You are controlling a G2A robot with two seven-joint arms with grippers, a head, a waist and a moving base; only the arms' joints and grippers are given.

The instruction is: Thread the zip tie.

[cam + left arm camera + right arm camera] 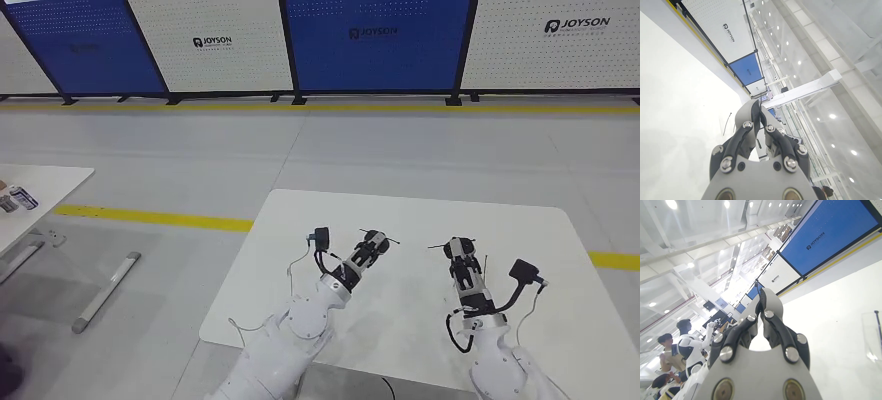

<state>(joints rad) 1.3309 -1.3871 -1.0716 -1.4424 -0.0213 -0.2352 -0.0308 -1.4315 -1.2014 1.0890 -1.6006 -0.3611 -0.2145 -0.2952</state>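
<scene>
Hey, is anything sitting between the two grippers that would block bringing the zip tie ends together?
Nothing visible does. The left gripper holds a zip tie head-first and the right gripper holds one tail-first; they face each other across an open gap, with just the white table beneath.

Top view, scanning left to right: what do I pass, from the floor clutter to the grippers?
side table → grey bar on the floor → left gripper → zip tie tip sticking out of it → zip tie end sticking out of the right gripper → right gripper
</scene>
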